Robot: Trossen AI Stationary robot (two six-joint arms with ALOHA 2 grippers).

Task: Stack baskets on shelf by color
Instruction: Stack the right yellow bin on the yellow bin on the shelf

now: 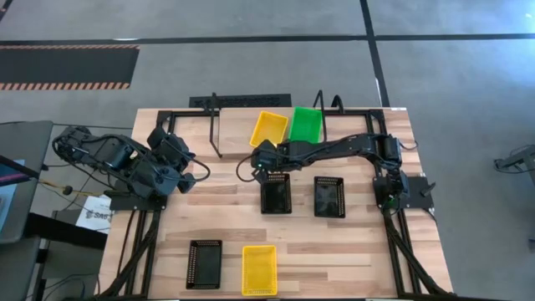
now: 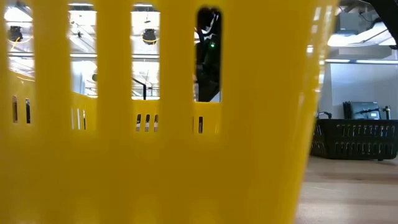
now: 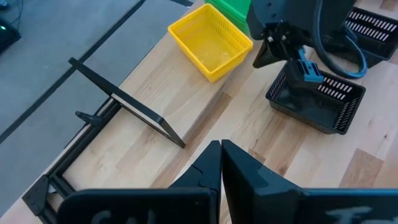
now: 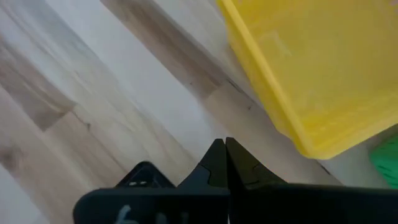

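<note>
From above, the right gripper (image 1: pixel 266 159) hangs over the table (image 1: pixel 226 201), just beside the yellow basket (image 1: pixel 268 128) and above a black basket (image 1: pixel 276 196). The yellow basket sits between the shelf ends, tilted, its long side slanting toward the green basket (image 1: pixel 306 124) next to it. The left gripper (image 1: pixel 180 163) waits near the left side.

Down low, another yellow basket (image 2: pixel 155 124) fills almost everything. Its walls are thin with slots, so I think it is light and a bit bendy.

Past the left wrist, the left gripper's fingers (image 3: pixel 233 165) are pressed together, holding nothing.

Past the right wrist, the right gripper's fingers (image 4: pixel 214 162) are pressed together too. The yellow basket's rim (image 4: pixel 261 74) is close, and that thin rim looks like the best place to pinch.
</note>
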